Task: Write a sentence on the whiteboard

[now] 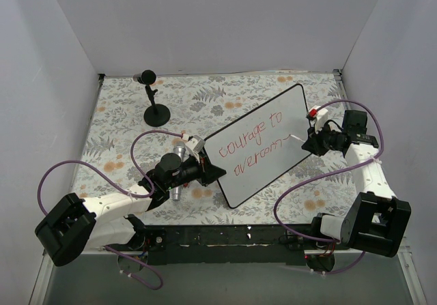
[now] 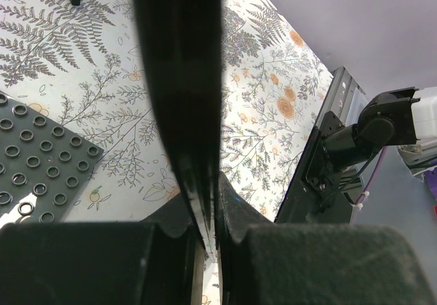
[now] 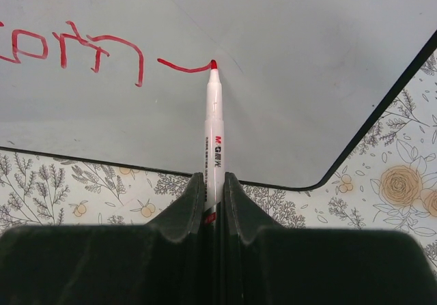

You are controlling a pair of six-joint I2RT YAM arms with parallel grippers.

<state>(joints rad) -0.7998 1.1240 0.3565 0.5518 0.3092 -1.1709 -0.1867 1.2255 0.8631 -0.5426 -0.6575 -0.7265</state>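
Observation:
The whiteboard [image 1: 273, 124] lies tilted across the middle of the table; its glossy face fills the right wrist view [image 3: 307, 59]. The sentence [image 1: 254, 144] is in red, two lines, "courage to" above "overcom" with a trailing stroke. My right gripper [image 3: 214, 182] is shut on a white marker [image 3: 214, 127] whose red tip touches the board at the end of a fresh stroke [image 3: 184, 67]. My left gripper [image 2: 208, 209] is shut on the whiteboard's black edge [image 2: 181, 80] near the middle of its left side.
A dark perforated square plate [image 2: 34, 162] lies left of the left gripper. A black stand with a round base [image 1: 156, 114] stands at the back left. A silver cylinder [image 1: 177, 156] lies by the left arm. Grey walls enclose the table.

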